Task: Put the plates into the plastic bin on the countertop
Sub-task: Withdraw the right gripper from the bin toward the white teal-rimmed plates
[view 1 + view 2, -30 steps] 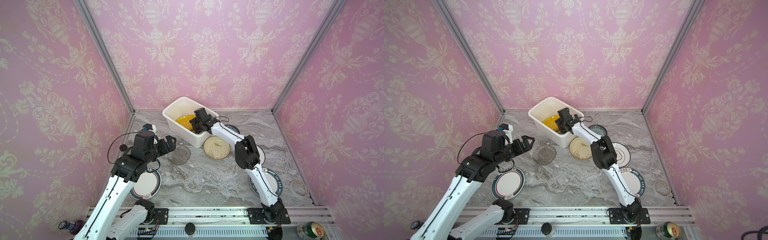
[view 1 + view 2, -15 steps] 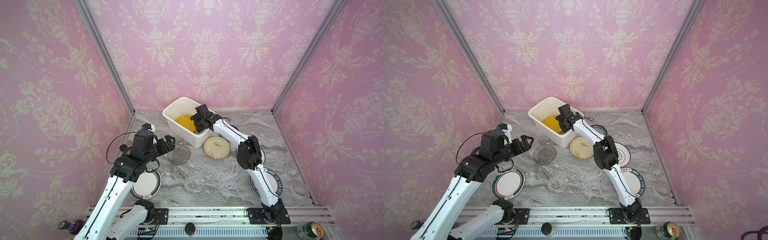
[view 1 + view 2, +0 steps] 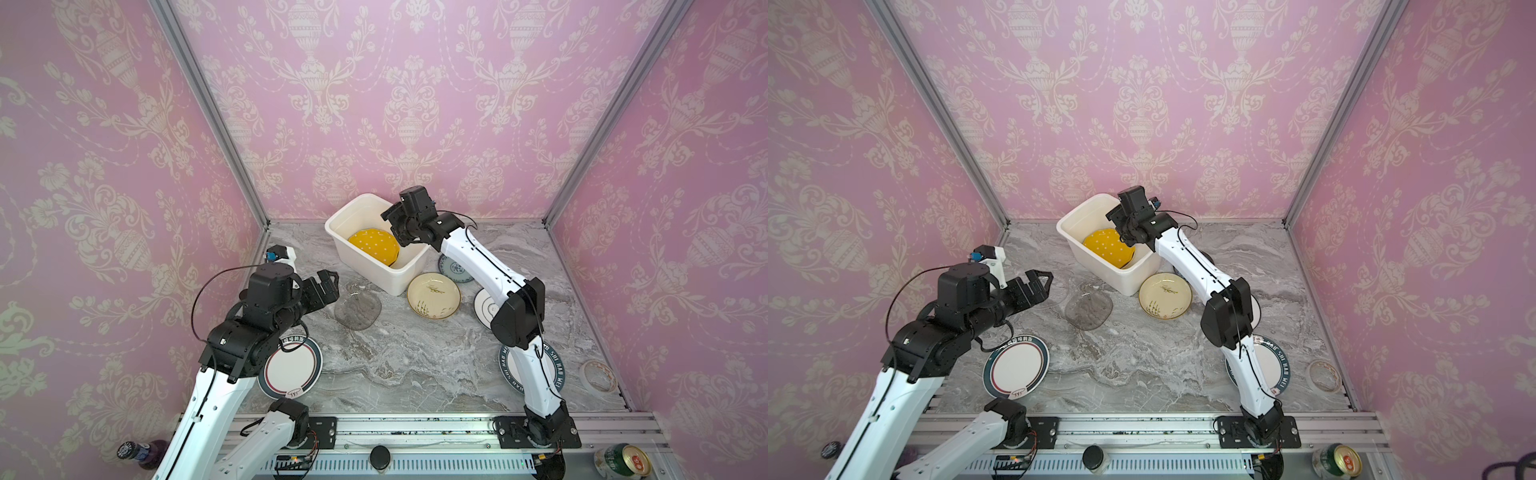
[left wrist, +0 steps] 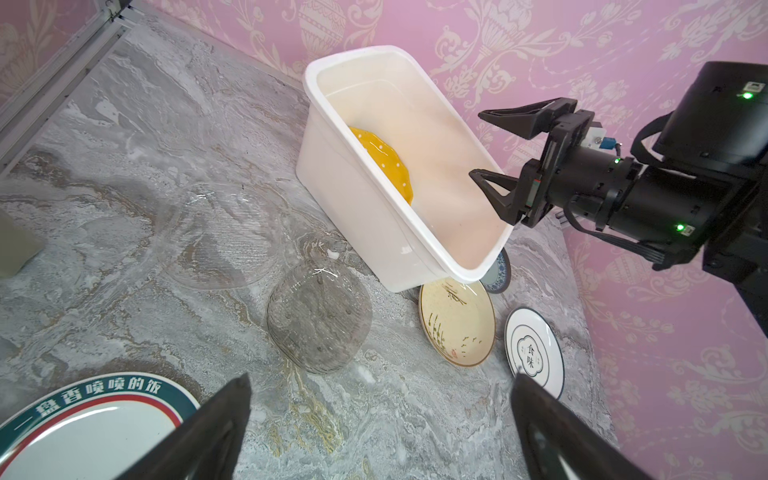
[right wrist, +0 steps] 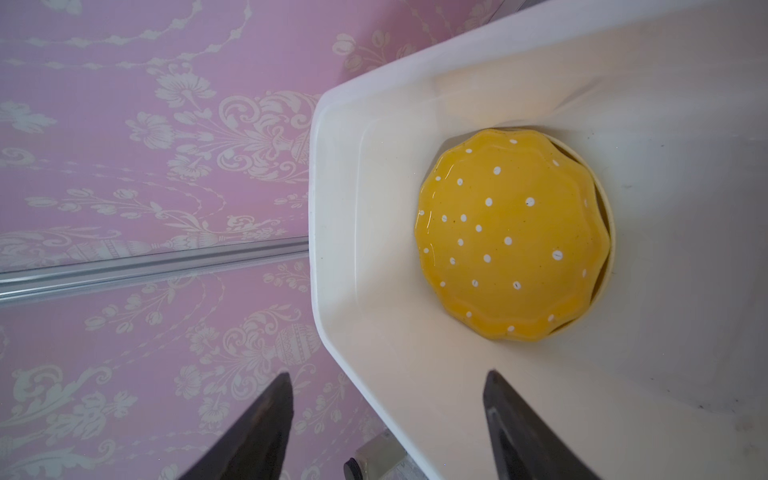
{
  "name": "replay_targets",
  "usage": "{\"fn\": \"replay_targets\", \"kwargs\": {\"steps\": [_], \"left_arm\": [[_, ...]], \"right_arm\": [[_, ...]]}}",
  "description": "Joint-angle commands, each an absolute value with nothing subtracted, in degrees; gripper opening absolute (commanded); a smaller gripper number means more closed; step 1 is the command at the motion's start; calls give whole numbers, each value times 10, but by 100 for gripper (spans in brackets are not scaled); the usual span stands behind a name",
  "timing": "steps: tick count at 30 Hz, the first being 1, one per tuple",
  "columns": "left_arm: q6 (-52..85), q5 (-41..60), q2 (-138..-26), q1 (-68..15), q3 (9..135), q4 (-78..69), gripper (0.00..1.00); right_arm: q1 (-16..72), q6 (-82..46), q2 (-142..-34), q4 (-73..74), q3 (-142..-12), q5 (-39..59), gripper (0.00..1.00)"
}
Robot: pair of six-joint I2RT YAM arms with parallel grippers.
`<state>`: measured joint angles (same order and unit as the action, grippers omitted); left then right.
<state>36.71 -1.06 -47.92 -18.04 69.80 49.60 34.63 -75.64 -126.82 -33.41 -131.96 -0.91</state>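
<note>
**Left gripper** [image 3: 326, 286]: jaws spread wide with nothing between them, held above the countertop [image 3: 395, 365].
- Behind it, under its own arm, lies a white dark-rimmed plate [image 3: 291, 370].
- Just ahead of and below the fingertips lies the smoky glass plate [image 4: 320, 320], flat on the marble.
- A larger clear plate [image 4: 216, 237] lies close beside the smoky one.
- Further ahead are the cream plate [image 4: 457, 328] and a second white dark-rimmed plate [image 4: 534, 353].
- Next comes the small blue patterned plate [image 4: 500, 270], partly hidden by the corner of the plastic bin [image 4: 307, 75].

**Right gripper** [image 4: 477, 145]: jaws parted and empty, positioned above the bin's rim. It does not touch the rim.
- Below and ahead of its fingers [image 5: 511, 424], inside the bin, lies the yellow white-dotted plate [image 5: 511, 237].
- That plate rests on a paler plate [image 5: 607, 232], of which only an edge shows.
</note>
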Motion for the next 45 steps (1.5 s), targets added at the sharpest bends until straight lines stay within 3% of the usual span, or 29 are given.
{"fn": "replay_targets", "kwargs": {"steps": [1, 8, 14, 19, 30, 38, 45], "left_arm": [[351, -43, -475, -175, 725, 546, 99], [344, 27, -438, -174, 713, 517, 99], [360, 164, -488, -174, 729, 522, 99], [376, 206, -501, -176, 735, 518, 99], [460, 183, -524, -228, 730, 506, 95], [484, 151, -566, -332, 718, 523, 94], [515, 121, -627, -424, 707, 479, 95]], "right_arm": [[351, -680, -1204, -371, -1327, -15, 73], [346, -576, -1084, -383, -1241, 19, 73], [336, -492, -978, -406, -1147, 59, 73], [316, -421, -887, -452, -1069, 90, 73], [107, -374, -694, -454, -821, 292, 74], [-22, -353, -633, -462, -699, 357, 75], [-64, -338, -628, -449, -628, 358, 75]]}}
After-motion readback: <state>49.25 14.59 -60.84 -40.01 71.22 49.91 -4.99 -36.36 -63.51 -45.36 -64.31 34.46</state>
